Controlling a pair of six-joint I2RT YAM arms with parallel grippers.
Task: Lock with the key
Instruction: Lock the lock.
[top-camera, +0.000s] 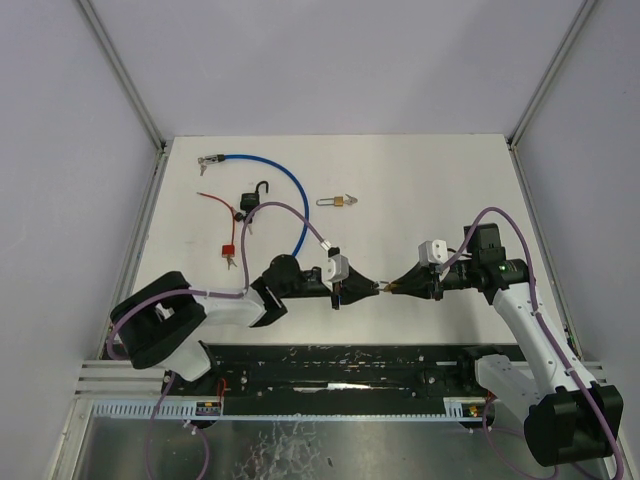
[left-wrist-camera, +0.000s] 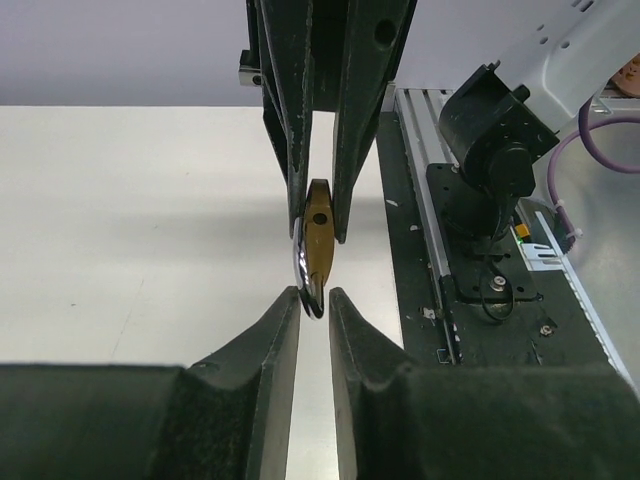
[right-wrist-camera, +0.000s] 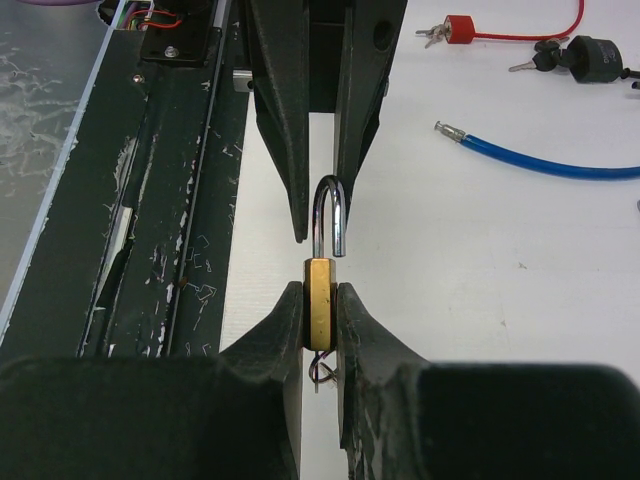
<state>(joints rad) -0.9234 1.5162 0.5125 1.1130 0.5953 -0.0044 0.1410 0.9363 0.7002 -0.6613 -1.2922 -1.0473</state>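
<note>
padlock (right-wrist-camera: 320, 285) pinched by its body in the right gripper (right-wrist-camera: 320, 308); left gripper (left-wrist-camera: 314, 302) narrow around the open shackle (right-wrist-camera: 332, 215), contact unclear. seems a handover step: next, close the left gripper on the shackle and open the right.

I am working in a robotics lab, inside a boxed-in test cell. The black mounting rail (top-camera: 340, 372) is carrying my left arm (top-camera: 225, 305) and right arm (top-camera: 535, 335). A white slotted cable duct (top-camera: 300, 408) is running along the rail's near side. Purple cables (top-camera: 497, 212) are looping over the arms above the rail. Beyond the rail the bare white worktop (top-camera: 420, 180) is stretching away. Plain pale panels (top-camera: 330, 60) on aluminium posts (top-camera: 120, 70) are walling in the worktop. Farther beyond the rail several locks are lying spread out: a blue cable lock (top-camera: 290, 185), a red cable lock (top-camera: 229, 250) and a black padlock (top-camera: 252, 200).
</note>
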